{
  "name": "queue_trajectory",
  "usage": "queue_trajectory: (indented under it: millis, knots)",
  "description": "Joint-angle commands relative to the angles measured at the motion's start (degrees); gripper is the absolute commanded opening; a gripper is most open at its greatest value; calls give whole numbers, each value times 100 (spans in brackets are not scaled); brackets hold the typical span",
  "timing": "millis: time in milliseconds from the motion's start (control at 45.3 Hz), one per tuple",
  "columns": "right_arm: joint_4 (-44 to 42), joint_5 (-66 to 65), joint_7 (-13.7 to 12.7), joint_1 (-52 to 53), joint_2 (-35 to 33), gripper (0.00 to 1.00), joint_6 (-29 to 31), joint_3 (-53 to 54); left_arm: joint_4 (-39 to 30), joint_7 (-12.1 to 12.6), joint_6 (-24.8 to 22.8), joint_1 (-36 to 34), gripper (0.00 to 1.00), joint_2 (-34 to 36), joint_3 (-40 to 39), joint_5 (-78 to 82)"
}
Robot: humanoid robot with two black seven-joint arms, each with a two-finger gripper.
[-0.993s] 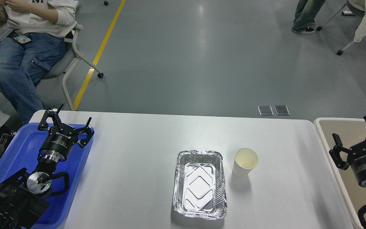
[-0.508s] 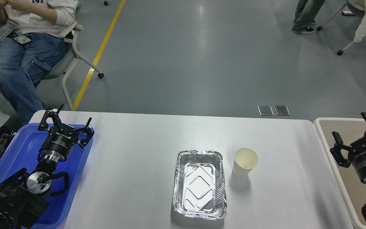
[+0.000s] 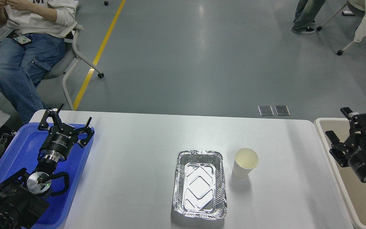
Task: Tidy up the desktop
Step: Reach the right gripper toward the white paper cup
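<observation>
Desktop [image 3: 138, 165] fills the lower frame, bearing a foil tray [image 3: 200, 185] beside a paper cup [image 3: 245, 162], while our left gripper [image 3: 65, 123] and right gripper [image 3: 345, 127] hover spread wide, holding nothing.

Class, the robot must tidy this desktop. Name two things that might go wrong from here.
The paper cup stands upright right beside the foil tray; an open right gripper reaching in may tip it. The thin foil tray could crumple or slide on the smooth desktop when pinched.

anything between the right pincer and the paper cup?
Head view: only bare white-grey desktop and the beige bin's rim between right pincer and white paper cup.
</observation>
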Motion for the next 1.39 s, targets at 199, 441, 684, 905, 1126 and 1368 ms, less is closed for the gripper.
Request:
queue_trajectory:
  millis: [199,441,684,905,1126,1368]
  knots:
    - [238,-1949,-283,700,-829,100,-433,-1397,-9,1,0,-4,100,-2,0,0]
    - [221,-3778,-855,1562,-1454,100,-424,-2680,-9,1,0,-4,100,-2,0,9]
    - [151,-3998,-855,2441,-1428,100,-477,-3673,-9,1,0,-4,100,-2,0,9]
    - [-350,-4024,-864,3328,-1173,100,-442,-5044,-9,1,0,-4,100,-2,0,9]
    - [-491,-4033,-820,4330,-1129,100,-433,-6363,-9,1,0,-4,100,-10,0,9]
    - [-816,-4288,-829,5385,-672,100,-442,-7444,-9,1,0,-4,100,-10,0,9]
